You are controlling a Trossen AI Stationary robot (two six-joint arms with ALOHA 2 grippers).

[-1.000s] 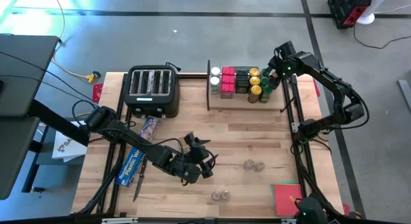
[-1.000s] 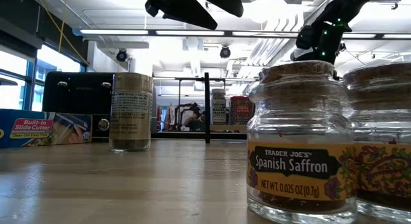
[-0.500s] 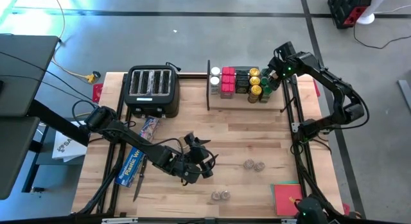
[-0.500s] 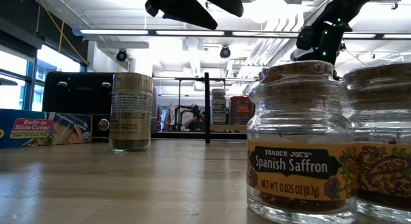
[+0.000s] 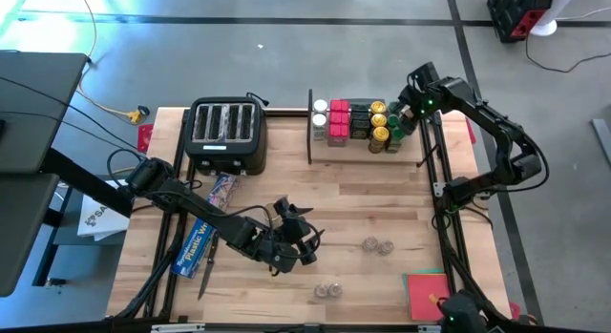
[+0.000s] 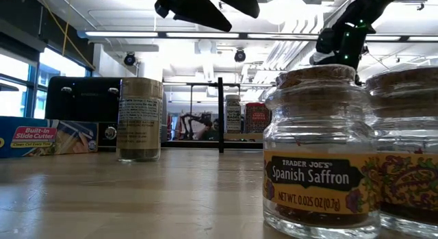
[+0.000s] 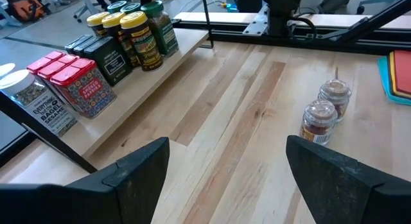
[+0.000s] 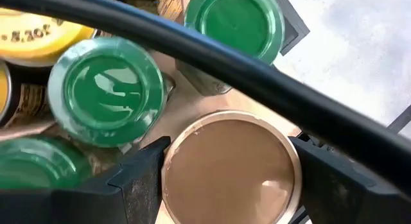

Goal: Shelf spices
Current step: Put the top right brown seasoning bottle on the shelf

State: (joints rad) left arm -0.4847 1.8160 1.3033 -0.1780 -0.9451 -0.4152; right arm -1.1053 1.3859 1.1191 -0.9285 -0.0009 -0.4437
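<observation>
Light-wood planks form the table [image 5: 286,195], on which the shelf [image 5: 368,150] is set at the far edge beside a black toaster [image 5: 226,135]. Red tins [image 7: 70,83], black boxes [image 7: 103,57] and yellow-lidded jars [image 7: 138,38] are lined up on the shelf. The right pincer [image 8: 228,163] is held at the shelf's right end, its fingers spread around a tan-lidded jar [image 8: 231,166] beside green-lidded jars [image 8: 106,89]. The left pincer [image 5: 298,239] is held over the table's middle with fingers apart and nothing between them. Four small clear jars [image 7: 324,108] are seen standing on the table near it.
</observation>
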